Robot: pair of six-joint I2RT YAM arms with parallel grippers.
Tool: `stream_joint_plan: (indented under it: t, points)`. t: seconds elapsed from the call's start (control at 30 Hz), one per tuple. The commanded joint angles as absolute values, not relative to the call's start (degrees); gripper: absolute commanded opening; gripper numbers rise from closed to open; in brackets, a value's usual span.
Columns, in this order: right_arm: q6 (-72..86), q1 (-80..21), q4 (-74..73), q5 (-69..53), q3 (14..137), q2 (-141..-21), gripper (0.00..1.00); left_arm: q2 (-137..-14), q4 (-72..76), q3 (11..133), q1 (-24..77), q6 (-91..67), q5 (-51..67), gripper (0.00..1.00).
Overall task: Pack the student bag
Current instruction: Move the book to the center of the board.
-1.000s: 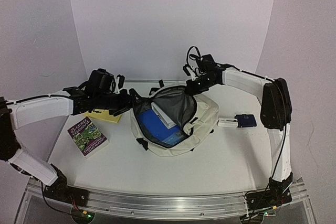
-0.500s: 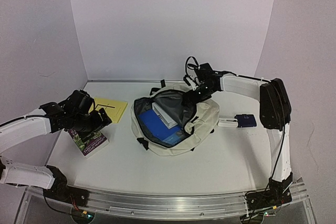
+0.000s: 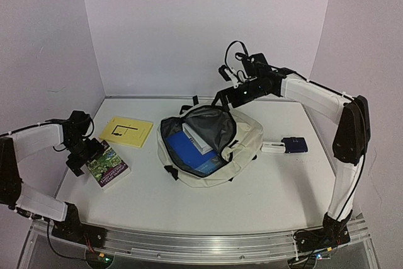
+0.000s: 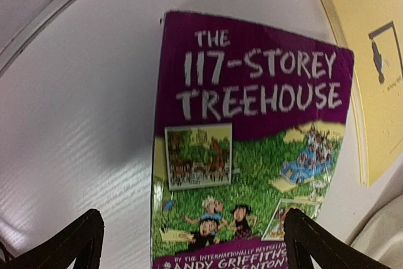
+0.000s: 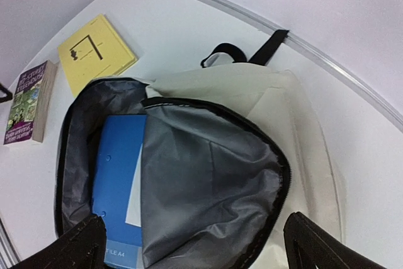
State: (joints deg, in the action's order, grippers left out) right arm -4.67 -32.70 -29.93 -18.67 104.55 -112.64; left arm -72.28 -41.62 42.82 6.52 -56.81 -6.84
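Observation:
The student bag lies in the middle of the table, cream with a black zip, and its mouth is wide open. A grey lining flap partly covers a blue file inside, which also shows in the top view as the blue file. My right gripper hovers open above the bag's back rim, and in its wrist view the right gripper holds nothing. At the far left, my left gripper stands open over the far end of a purple paperback. The left gripper straddles the book without gripping it.
A yellow book lies flat beyond the purple paperback, left of the bag. A small blue device with a white piece sits to the right of the bag. Whitish walls close the table's back and sides.
My left arm swung from the bag's left rim out to the purple paperback. My right gripper opened, let go of the bag's back rim and lifted away from it.

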Motion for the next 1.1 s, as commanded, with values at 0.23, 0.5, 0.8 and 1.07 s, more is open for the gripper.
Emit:
stream_joint_plan:
  t: [0.23, 0.5, 0.8, 1.07]
  points:
    - [-4.57, -41.13, -31.37, -34.00, 96.11, -105.38, 0.98, -93.86, -34.89, 62.62, -3.73, -35.28, -0.21, 1.00]
    - [-5.34, -45.26, -31.16, -41.24, 89.07, -103.70, 0.98, -102.47, -30.99, 63.49, -8.11, -35.45, 12.19, 0.97]
    - [-5.80, -48.83, -29.59, -46.54, 81.51, -105.41, 0.98, -86.85, -25.30, 48.48, 2.91, -44.98, 13.60, 0.91]
    - [-3.09, -49.96, -26.35, -46.11, 77.92, -110.68, 0.90, -78.79, -17.96, 36.32, 17.61, -57.84, 15.53, 0.83]
